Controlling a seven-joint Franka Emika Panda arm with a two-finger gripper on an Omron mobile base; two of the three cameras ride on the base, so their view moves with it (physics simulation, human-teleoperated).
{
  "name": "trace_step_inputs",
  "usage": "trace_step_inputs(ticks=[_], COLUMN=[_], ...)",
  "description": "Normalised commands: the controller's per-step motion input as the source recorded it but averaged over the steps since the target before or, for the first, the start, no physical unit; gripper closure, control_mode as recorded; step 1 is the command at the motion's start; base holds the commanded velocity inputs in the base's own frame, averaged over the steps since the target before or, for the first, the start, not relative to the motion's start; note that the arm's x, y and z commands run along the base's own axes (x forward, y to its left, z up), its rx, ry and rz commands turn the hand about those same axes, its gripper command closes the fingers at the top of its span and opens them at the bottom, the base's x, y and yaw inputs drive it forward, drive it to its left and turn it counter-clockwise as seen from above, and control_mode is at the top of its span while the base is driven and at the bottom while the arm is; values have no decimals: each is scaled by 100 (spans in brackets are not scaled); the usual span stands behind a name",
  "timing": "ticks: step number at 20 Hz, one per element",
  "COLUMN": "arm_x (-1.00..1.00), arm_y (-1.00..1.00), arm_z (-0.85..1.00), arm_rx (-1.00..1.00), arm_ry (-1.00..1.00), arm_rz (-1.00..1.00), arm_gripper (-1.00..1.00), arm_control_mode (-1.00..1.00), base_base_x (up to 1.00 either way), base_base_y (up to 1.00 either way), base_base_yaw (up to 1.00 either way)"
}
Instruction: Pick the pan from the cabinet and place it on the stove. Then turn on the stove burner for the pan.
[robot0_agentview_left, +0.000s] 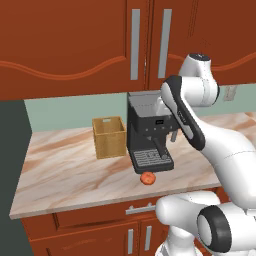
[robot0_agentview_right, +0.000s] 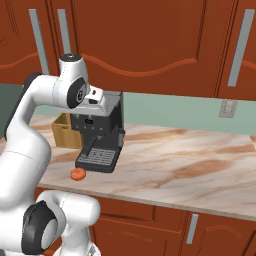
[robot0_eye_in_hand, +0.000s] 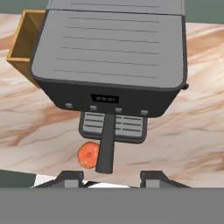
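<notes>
While the hand (robot0_eye_in_hand: 111, 176) hangs over the front of the counter (robot0_eye_in_hand: 197, 131) with its two dark fingertips set apart and nothing between them, it grips nothing and looks straight down on a dark coffee machine (robot0_eye_in_hand: 111, 57). That downward pose, I judge, is a carried or resting posture and not a reach, since the job starts higher up: the cabinet (robot0_agentview_left: 145, 40) runs along the wall above, and both of its doors are closed, the long silver bar handles (robot0_agentview_left: 135, 44) side by side at the seam. The pan is presumably behind those doors; I cannot see it, nor can I tell which door hides it.

From the hand camera, the machine's grey top and its drip tray (robot0_eye_in_hand: 113, 127) sit directly below, with the portafilter handle (robot0_eye_in_hand: 106, 148) pointing toward the counter's front edge. A small orange-red fruit, perhaps a tomato (robot0_eye_in_hand: 88, 154), lies on the counter just beside that handle, close to the edge. A tan open box (robot0_agentview_left: 109, 136) stands left of the machine, near it but apart.

In the left base view the arm's forearm rises to the right of the machine, with the wrist at the machine's top right. The machine stands right under the cabinet doors, so I expect a door swung open would pass above it, but the arm will have to lift clear of its top first. A wall outlet (robot0_agentview_right: 228, 108) sits on the green backsplash further right.
</notes>
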Motion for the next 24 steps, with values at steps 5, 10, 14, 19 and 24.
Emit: trace_step_inputs(ticks=[5, 10, 14, 19, 24], arm_x=[-11, -14, -1, 0, 0], arm_y=[0, 3, 11, 16, 2], arm_z=[0, 1, 15, 34, 43], arm_rx=[0, 0, 0, 0, 0], arm_ry=[-4, -25, -28, -28, -20], arm_rz=[0, 0, 0, 0, 0], arm_gripper=[-100, -100, -100, -100, -100], arm_control_mode=[-100, -100, -100, -100, -100], base_base_x=[0, 0, 0, 0, 0], base_base_y=[0, 0, 0, 0, 0], base_base_yaw=[0, 0, 0, 0, 0])
